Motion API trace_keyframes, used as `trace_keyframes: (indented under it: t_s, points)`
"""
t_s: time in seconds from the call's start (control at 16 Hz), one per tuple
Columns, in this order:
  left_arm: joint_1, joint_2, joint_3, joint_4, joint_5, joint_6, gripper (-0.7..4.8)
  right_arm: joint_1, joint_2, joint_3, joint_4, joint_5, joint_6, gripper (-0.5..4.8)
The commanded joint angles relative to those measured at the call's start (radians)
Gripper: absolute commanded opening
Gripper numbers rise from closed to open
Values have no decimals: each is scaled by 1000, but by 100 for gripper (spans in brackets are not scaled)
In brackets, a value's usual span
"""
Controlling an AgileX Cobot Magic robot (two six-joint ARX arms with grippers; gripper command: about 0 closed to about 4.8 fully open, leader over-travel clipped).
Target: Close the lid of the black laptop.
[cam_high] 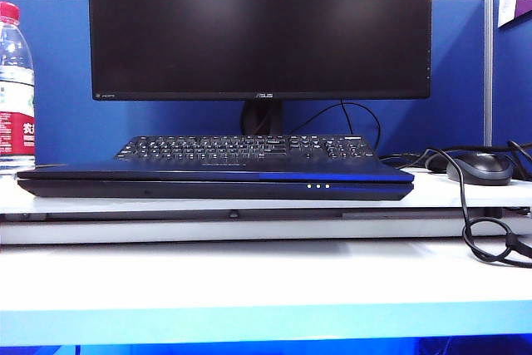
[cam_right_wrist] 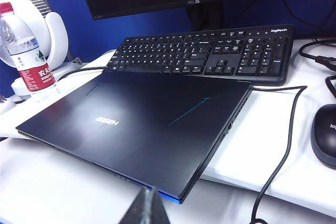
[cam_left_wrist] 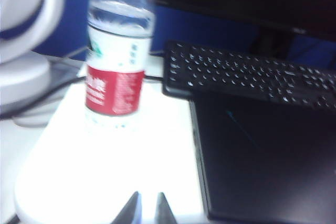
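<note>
Laptop lid (cam_right_wrist: 142, 124) is lying shut; my left claw (cam_left_wrist: 147, 208), slightly parted and empty, is hovering near it, clear of the bottle (cam_left_wrist: 118, 56); my right claw (cam_right_wrist: 146, 208) is looking closed, empty.

Left wrist view blurred; bottle (cam_left_wrist: 116, 51) top cut off.

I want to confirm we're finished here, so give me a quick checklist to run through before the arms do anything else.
1. Lid flat on the black laptop: ok.
2. Nothing lying on the lid: ok.
3. Left gripper off the laptop, holding nothing: ok, over the white table.
4. Right gripper holding nothing: ok, fingertips together near the laptop's front edge.
5. Water bottle upright, clear of the left gripper: ok.
6. Lid latched: cannot tell.
</note>
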Motion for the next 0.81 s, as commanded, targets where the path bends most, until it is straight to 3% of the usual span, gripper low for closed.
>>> trace_keyframes:
  t_s: [0.06,0.37,0.81]
  points:
    - [-5,-2,-10,6,-3,9,50,0,-1,6,17,-2,3,-1]
    - [-4,-2,-10,14,-4,89,50,0,-1,6,17,-2,3,-1]
    - [-4,-2,-10,14,-28,94,50,0,-1,6,17,-2,3,-1]
